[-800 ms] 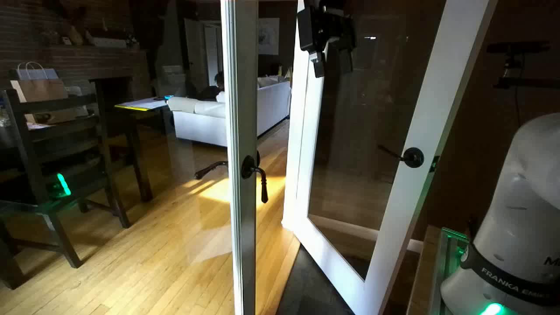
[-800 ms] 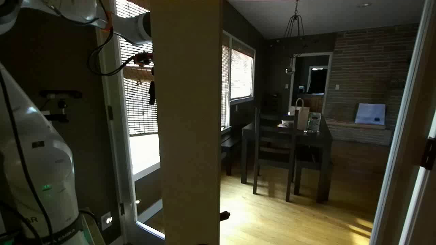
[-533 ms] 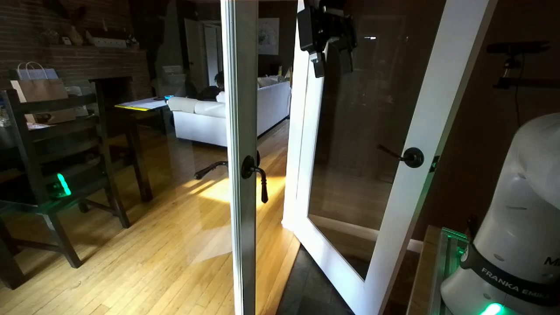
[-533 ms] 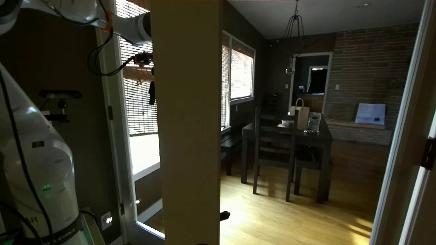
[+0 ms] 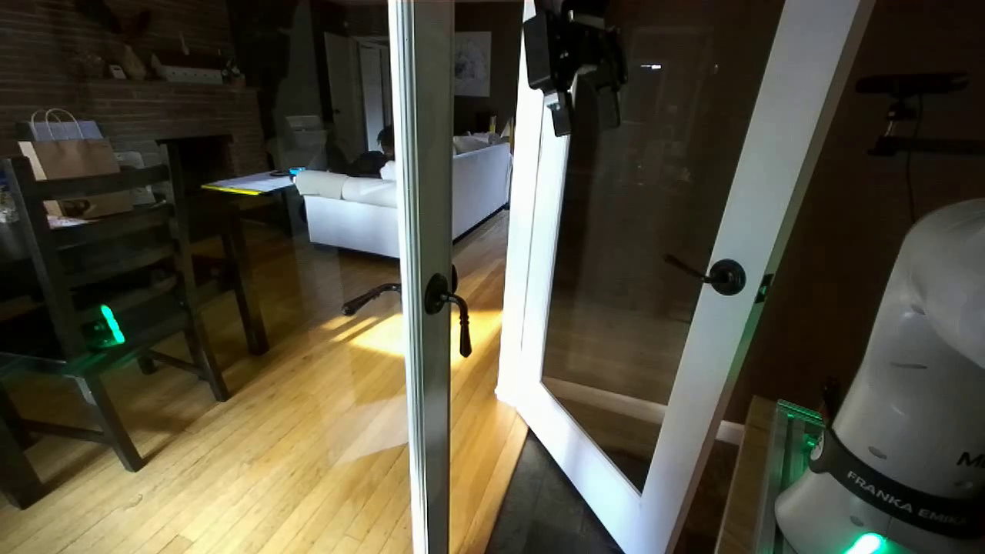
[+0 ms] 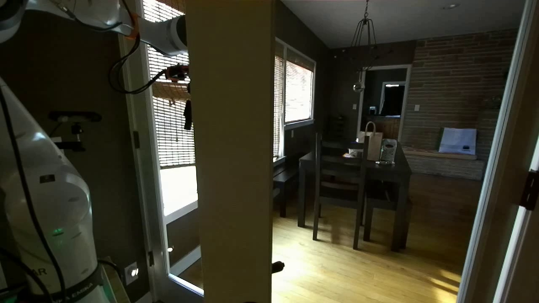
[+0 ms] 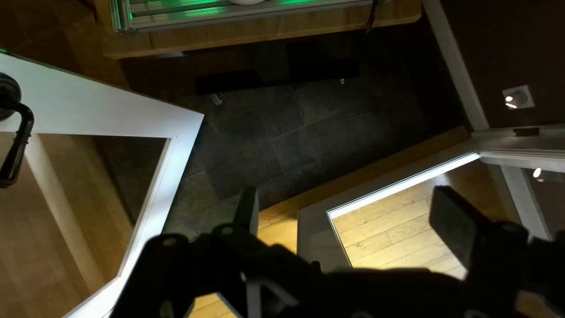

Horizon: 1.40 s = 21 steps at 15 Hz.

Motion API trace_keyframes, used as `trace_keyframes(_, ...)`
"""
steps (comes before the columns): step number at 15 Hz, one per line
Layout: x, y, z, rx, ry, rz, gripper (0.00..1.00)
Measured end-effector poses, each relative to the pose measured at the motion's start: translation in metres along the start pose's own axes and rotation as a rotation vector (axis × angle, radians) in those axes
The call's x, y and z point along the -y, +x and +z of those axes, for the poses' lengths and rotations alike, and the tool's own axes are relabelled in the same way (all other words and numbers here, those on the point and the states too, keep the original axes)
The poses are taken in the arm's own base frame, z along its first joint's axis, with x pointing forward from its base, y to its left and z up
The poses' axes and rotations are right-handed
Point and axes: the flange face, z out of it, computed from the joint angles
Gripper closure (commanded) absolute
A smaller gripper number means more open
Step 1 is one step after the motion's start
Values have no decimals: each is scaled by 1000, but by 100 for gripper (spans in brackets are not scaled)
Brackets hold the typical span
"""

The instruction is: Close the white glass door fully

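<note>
Two fingers (image 7: 457, 225) on my gripper (image 7: 348, 207) stand wide apart, holding only air, though I can't tell whether they touch the door (image 5: 642, 261), which stands ajar near my arm (image 5: 908, 369), whose black band (image 5: 893, 500) reads FRANKA EMIKA in an exterior view.

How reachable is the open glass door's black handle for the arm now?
Probably yes: the fingers stand apart, and the wrist view shows nothing blocking the handle on the open door. They hang higher, so would have to descend first.
</note>
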Motion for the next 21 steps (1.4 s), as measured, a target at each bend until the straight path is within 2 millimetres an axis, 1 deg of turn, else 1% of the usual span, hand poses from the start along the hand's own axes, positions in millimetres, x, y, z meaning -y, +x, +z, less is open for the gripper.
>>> trace_keyframes(3, -9, -7, -6, -19, 12, 8, 0)
trace_keyframes(5, -24, -20, -11, -43, 31, 32, 0)
trace_keyframes(7, -46, -36, -15, -68, 60, 64, 0)
trace_keyframes(10, -86, -62, -14, -104, 111, 118, 0)
trace_keyframes(12, -113, -81, -12, -129, 139, 140, 0)
trace_keyframes(14, -134, -103, -11, -156, 152, 171, 0)
trace_keyframes(16, -148, -127, -13, -191, 145, 213, 0)
trace_keyframes(21, -175, -188, -18, -255, 103, 341, 0)
